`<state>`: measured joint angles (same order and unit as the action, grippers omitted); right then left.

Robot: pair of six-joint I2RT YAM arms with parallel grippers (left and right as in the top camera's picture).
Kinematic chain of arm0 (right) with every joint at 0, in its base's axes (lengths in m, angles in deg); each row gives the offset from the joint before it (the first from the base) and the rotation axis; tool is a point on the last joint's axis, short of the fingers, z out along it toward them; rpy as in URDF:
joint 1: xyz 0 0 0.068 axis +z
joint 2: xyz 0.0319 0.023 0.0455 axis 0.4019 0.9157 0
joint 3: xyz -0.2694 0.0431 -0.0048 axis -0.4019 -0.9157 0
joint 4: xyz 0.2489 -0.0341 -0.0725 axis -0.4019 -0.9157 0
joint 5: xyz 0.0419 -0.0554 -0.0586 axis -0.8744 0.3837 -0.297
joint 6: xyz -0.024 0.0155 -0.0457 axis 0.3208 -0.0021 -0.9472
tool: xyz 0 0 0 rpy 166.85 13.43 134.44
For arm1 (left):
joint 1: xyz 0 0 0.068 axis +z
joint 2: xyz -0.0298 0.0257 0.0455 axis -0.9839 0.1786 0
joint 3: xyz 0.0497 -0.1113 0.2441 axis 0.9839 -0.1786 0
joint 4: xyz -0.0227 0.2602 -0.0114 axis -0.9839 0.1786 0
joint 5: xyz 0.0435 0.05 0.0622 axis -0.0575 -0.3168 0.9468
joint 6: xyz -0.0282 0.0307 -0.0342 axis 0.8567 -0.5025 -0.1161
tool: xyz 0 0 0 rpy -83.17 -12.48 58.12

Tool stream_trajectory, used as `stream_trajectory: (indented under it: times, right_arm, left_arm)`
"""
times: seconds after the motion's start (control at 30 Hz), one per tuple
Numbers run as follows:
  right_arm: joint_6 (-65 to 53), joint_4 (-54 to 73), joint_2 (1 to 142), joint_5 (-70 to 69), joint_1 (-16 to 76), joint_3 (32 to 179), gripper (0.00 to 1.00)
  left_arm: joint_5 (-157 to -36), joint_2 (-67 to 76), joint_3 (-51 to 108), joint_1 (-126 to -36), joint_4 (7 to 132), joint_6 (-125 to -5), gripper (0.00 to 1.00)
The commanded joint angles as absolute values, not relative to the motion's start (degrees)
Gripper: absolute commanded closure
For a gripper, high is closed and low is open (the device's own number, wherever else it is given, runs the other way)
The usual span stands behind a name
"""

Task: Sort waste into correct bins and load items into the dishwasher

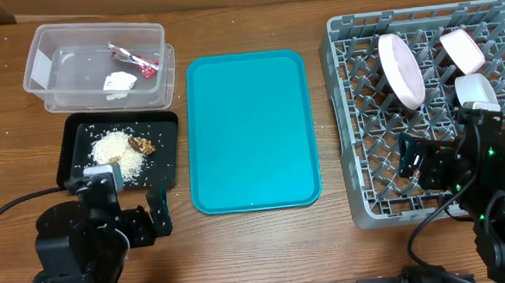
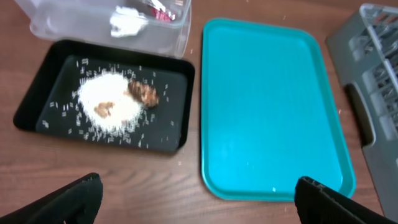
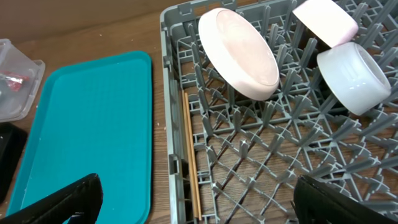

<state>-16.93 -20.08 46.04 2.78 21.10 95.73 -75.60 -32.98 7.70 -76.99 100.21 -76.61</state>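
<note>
Here, the red wrapper [image 1: 136, 60] in the clear tub [image 1: 37, 68] is illegible.

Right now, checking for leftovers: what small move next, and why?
Probably retract the open left gripper and right gripper: red crinkled wrapper and white tissue lie in the clear plastic tub, rice and brown scrap in the black tray, white dishes and wooden chopsticks in the grey rack.
</note>
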Motion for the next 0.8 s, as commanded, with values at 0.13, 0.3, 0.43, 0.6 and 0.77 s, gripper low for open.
stream_trajectory:
  times: [0.13,0.3,0.43,0.6,0.77]
  right_arm:
    - [-16.69,-19.97,46.56,3.61,21.04,95.38,0.00]
    - [-16.69,-20.01,46.72,3.61,21.04,95.38,0.00]
    - [-16.71,-19.99,46.72,3.61,21.04,95.38,0.00]
    - [-16.71,-20.23,46.02,3.68,21.43,95.31,0.00]
    - [-16.73,-19.53,43.74,4.27,21.43,95.25,0.00]
  left_arm:
    - [-75.93,-33.51,7.24,-76.90,102.84,-77.68,0.00]
    - [-75.93,-33.51,7.26,-76.90,102.84,-77.68,0.00]
    - [-75.93,-33.51,7.26,-76.90,102.84,-77.68,0.00]
    - [-75.93,-33.51,7.24,-76.90,102.84,-77.68,0.00]
    - [-75.93,-33.51,7.26,-76.90,102.84,-77.68,0.00]
